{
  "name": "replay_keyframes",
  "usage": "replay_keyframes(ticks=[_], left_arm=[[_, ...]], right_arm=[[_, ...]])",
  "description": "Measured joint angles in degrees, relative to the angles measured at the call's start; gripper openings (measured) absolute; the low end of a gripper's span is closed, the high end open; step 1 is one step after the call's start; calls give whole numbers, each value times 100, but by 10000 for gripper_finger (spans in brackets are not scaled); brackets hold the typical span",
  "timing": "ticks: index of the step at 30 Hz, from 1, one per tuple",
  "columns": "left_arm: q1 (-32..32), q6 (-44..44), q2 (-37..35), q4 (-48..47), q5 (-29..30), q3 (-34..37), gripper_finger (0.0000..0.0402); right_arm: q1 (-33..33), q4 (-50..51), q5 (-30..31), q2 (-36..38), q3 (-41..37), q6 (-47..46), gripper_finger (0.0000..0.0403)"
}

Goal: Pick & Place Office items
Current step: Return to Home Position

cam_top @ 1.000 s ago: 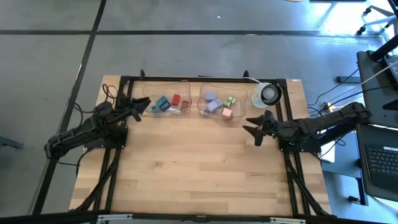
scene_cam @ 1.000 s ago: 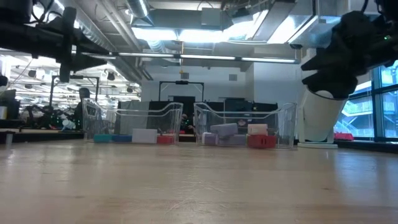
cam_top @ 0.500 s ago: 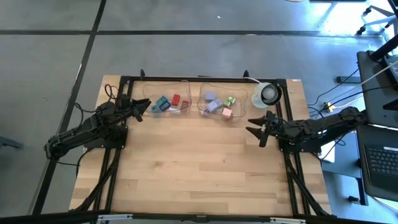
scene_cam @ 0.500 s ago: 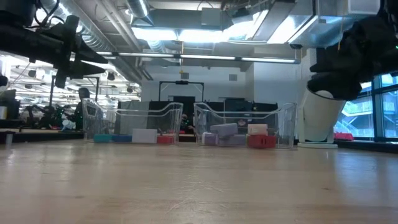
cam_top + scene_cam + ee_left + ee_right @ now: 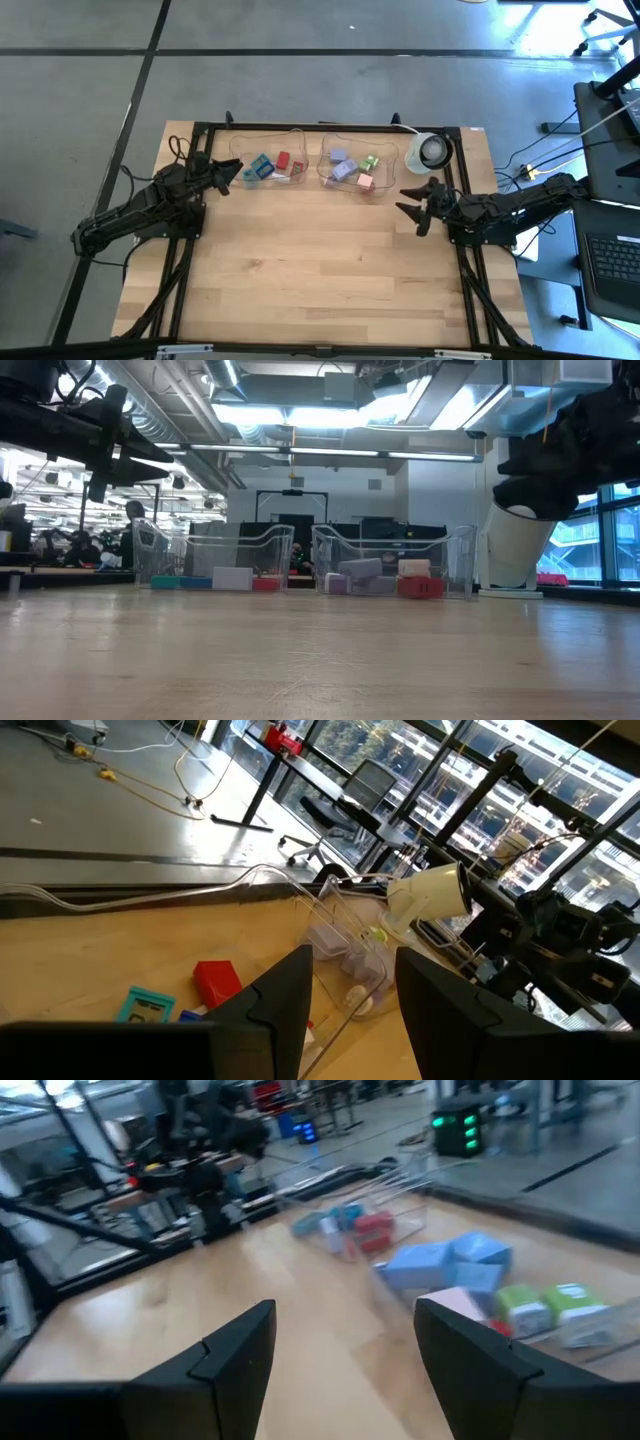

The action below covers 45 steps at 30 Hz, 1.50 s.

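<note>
Right arm has drawn back and flattened toward its own side of the table since a second ago; the right gripper (image 5: 408, 210) has shifted only slightly, and in the low view it sits further toward the picture's edge. Left arm has barely moved.

Left gripper (image 5: 232, 178): fingers (image 5: 285, 1000) apart, nothing between them. Right gripper: fingers (image 5: 235, 1360) spread wide, also empty.

Office items (image 5: 262, 168): all that I can see lie inside the two clear trays at the far side of the table (image 5: 320, 280). Teal and red pieces are in the left tray (image 5: 240, 160), lilac, green and pink in the right tray (image 5: 325, 150). None shows on bare wood.

Key relation: the trays lie ahead of both sets of fingertips. The left gripper is just beside the outer end of the left tray. The right gripper is near the right tray's corner but apart from it, with the white cylindrical object close by. The trays' long axes run side to side (the pieces are too small to give theirs).

Judgement: sorting looks complete. Pulling straight back should clear the trays; the left arm has the least margin.
</note>
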<state>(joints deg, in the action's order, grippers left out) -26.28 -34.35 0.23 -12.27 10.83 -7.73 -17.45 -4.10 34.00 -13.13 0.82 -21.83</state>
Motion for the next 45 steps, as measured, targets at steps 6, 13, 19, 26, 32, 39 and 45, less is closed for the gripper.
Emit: replay_keyframes(ticks=[6, 13, 19, 26, 32, 39, 45], left_arm=[[0, -39, 0, 0, 0, 0, 141], [0, -39, 0, 0, 0, 0, 141], [2, -48, 0, 0, 0, 0, 141], [1, -49, 0, 0, 0, 0, 141], [2, -44, 0, 0, 0, 0, 141], [2, -41, 0, 0, 0, 0, 141], [0, -49, 0, 0, 0, 0, 141]], right_arm=[[0, 0, 408, 0, 0, -176, 242], [0, 2, 408, -2, 0, -159, 242], [0, 2, 408, -2, 2, -142, 242], [0, 2, 408, -2, 2, -153, 242], [0, 2, 408, -2, 4, -154, 242], [0, 2, 408, -2, 4, -156, 242], [-1, 2, 408, -2, 4, -145, 242]])
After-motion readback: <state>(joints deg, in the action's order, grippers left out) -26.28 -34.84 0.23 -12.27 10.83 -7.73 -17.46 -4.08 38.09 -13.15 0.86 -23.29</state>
